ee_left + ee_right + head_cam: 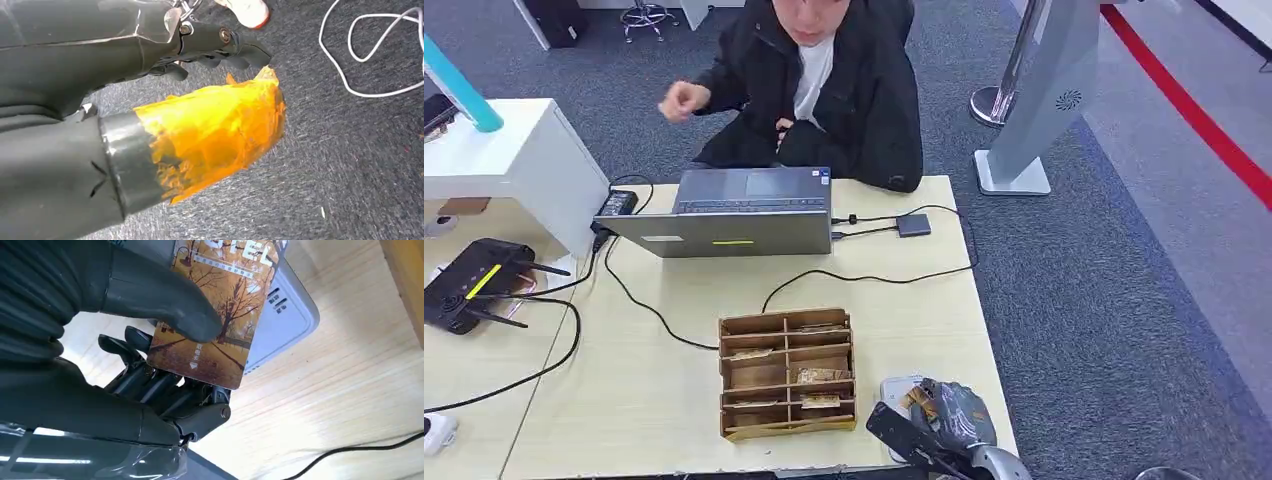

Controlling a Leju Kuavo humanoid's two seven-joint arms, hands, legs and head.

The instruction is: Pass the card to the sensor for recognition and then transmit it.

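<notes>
My right hand (944, 412) is at the table's near right corner, over the white sensor (894, 388). In the right wrist view the thumb (165, 310) and the darker fingers (165, 390) pinch an autumn-tree card (220, 315), which lies flat against the white sensor box (287, 320). My left hand (210, 47) hangs over grey carpet, its thumb (210, 130) wrapped in orange tape, and it holds nothing. A person in a dark jacket (854, 80) sits across the table behind the laptop.
A wooden card rack (786, 372) with several slots stands left of the sensor. A grey laptop (734, 215), a small hub (913, 224) and black cables (864, 275) lie at the far side. A router (469, 285) sits on the left table.
</notes>
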